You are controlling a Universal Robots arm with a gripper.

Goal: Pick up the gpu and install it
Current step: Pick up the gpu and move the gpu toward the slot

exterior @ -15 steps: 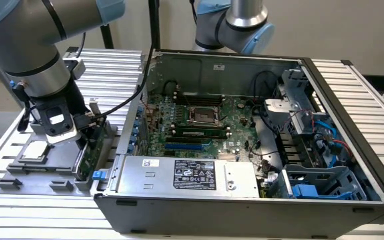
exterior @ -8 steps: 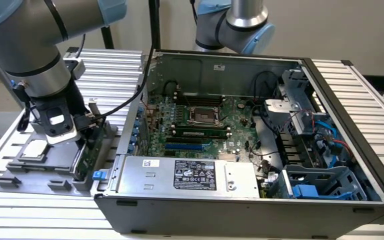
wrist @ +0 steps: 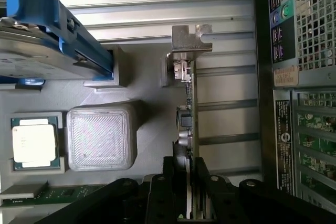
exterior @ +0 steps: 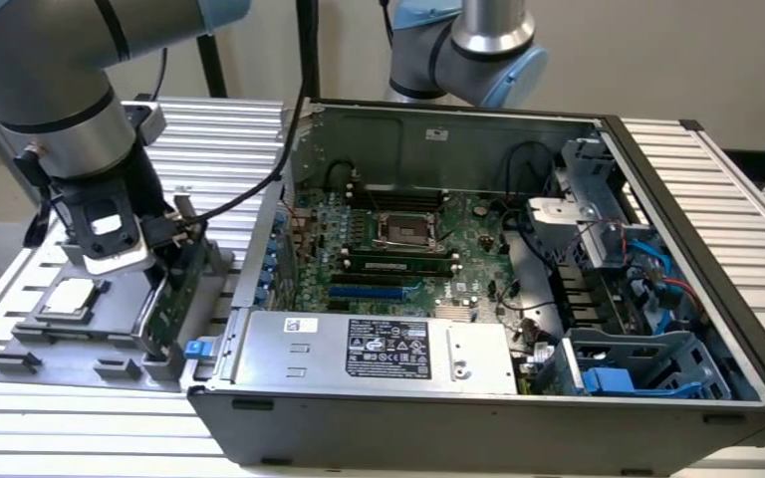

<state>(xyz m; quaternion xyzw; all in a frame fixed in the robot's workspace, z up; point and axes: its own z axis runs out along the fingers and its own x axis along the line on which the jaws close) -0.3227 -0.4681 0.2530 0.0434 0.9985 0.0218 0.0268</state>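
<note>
Ribbed metal table (exterior: 223, 129), grey tray (exterior: 24, 344), fingers (wrist: 176, 182) clamping upright gpu (wrist: 190, 103)

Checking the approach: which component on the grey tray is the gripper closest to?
The gpu, the thin card with the silver end bracket, right at the gripper; the square CPU lies apart.

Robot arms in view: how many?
2. One grey robot arm at the exterior view's left, fingers shut on the thin green gpu card; another grey arm behind the dark computer case.
</note>
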